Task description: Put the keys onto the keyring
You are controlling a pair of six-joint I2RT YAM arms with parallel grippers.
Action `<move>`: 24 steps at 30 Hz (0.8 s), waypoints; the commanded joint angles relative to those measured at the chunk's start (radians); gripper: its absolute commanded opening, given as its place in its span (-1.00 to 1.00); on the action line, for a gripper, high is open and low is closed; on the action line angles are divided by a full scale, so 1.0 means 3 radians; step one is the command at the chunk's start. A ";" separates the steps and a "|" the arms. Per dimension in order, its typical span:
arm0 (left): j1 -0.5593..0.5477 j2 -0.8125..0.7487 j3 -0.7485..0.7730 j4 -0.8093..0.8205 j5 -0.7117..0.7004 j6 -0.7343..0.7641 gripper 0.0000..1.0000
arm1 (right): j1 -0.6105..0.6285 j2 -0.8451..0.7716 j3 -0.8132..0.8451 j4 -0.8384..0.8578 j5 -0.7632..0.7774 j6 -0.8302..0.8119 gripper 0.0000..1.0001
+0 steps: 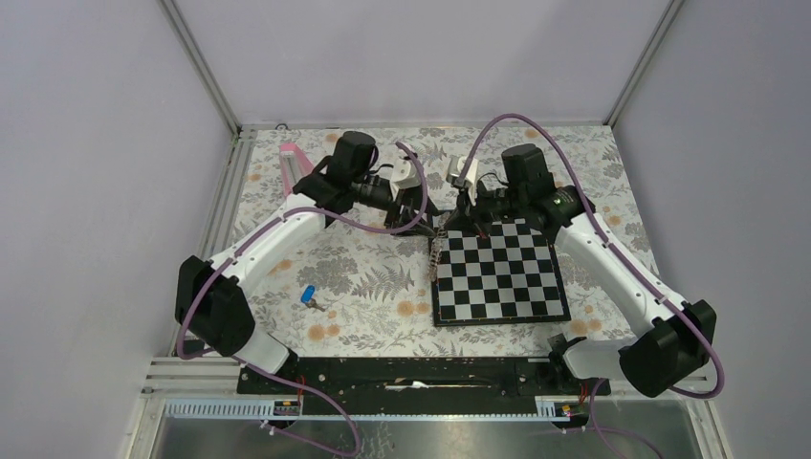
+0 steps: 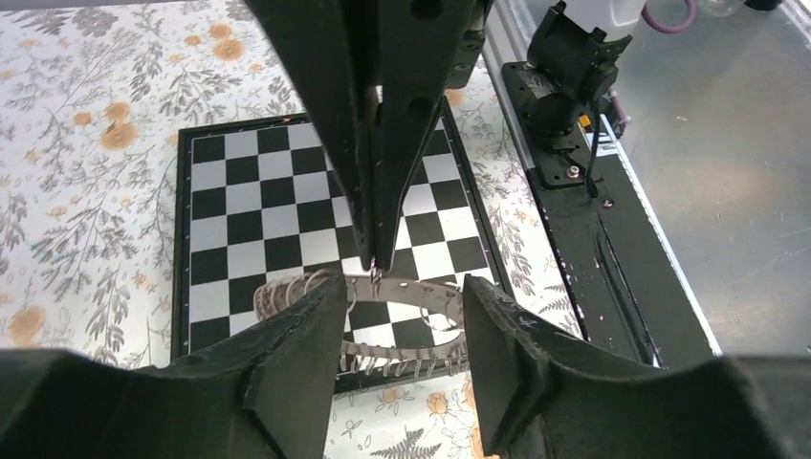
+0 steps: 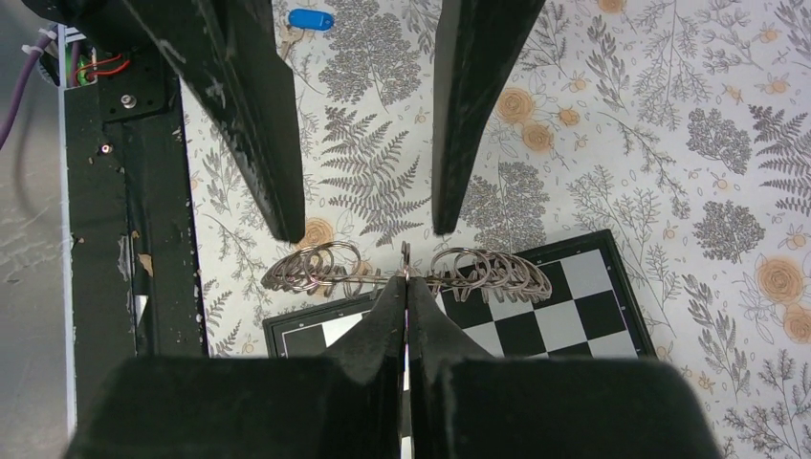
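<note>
At the far left corner of the chessboard (image 1: 497,273): right tool (image 3: 405,282) closed tight on the band of the keyring (image 3: 488,268), gripping it by one edge, probably to steady it for threading. Left tool (image 2: 404,296) faces it, fingers apart and empty, one either side of the keyring. Blue key (image 1: 308,295) lies on the tabletop (image 1: 373,277) near the left arm, well apart from the keyring and not yet fetched. My reading is that the keyring is being readied first.
</note>
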State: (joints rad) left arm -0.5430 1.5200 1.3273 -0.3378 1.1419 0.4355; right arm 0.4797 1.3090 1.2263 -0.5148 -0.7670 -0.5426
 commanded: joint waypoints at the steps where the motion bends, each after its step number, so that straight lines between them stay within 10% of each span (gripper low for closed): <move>1: -0.0079 -0.0006 0.0125 0.0046 0.0122 0.0260 0.03 | 0.0076 -0.0017 0.0150 0.0014 0.0003 -0.0050 -1.00; 11: -0.0136 0.0091 0.0130 0.0038 0.0086 0.0351 -0.22 | 0.0087 -0.0122 0.0008 0.0155 -0.0037 0.0024 -1.00; 24: 0.0056 -0.0224 0.0072 -0.0723 0.0079 0.1063 0.07 | 0.0088 -0.0373 -0.0281 -0.0236 -0.0611 -0.0977 -1.00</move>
State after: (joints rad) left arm -0.5377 1.5234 1.3277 -0.4213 1.1481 0.5842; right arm 0.4976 1.2316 1.1458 -0.5411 -0.8223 -0.6949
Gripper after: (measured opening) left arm 0.527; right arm 0.018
